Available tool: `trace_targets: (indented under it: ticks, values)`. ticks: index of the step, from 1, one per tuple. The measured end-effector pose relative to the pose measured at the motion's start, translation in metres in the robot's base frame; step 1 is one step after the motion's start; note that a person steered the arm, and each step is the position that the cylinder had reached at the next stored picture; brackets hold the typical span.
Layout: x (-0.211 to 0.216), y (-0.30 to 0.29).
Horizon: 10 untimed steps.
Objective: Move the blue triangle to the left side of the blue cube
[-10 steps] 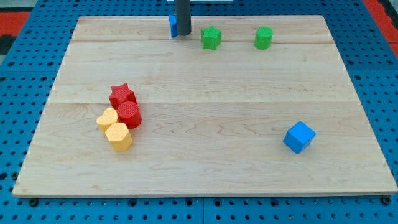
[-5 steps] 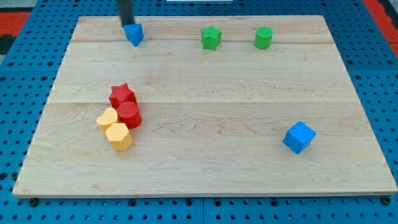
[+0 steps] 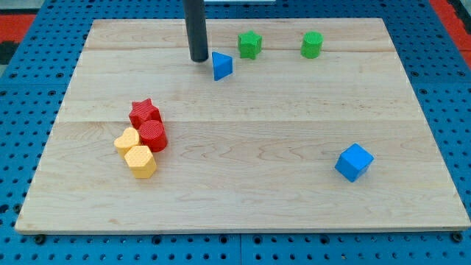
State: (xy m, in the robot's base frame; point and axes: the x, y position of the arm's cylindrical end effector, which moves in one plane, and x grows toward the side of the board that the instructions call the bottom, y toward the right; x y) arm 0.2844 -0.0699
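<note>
The blue triangle (image 3: pixel 221 65) lies near the view's top, a little left of the board's middle. My tip (image 3: pixel 199 58) stands just to its left, close beside it. The blue cube (image 3: pixel 354 162) sits far off at the lower right of the wooden board (image 3: pixel 250 199).
A green star (image 3: pixel 250 45) and a green cylinder (image 3: pixel 312 45) stand at the top, right of the triangle. A red star (image 3: pixel 144 112), a red cylinder (image 3: pixel 153 135) and two yellow blocks (image 3: pixel 135 152) cluster at the left.
The blue triangle has moved right and slightly down from the top left area. My tip has moved right with it and now stands on its left side.
</note>
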Motion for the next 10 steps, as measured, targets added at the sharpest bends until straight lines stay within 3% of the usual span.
trace_targets:
  ticks: [1, 2, 3, 4, 5, 6, 7, 8, 9, 10]
  values:
    - [0.027, 0.065]
    - [0.101, 0.124]
    - [0.101, 0.096]
    - [0.059, 0.077]
    - [0.044, 0.049]
    - [0.064, 0.031]
    - [0.107, 0.059]
    - [0.122, 0.110]
    - [0.093, 0.105]
    - [0.094, 0.132]
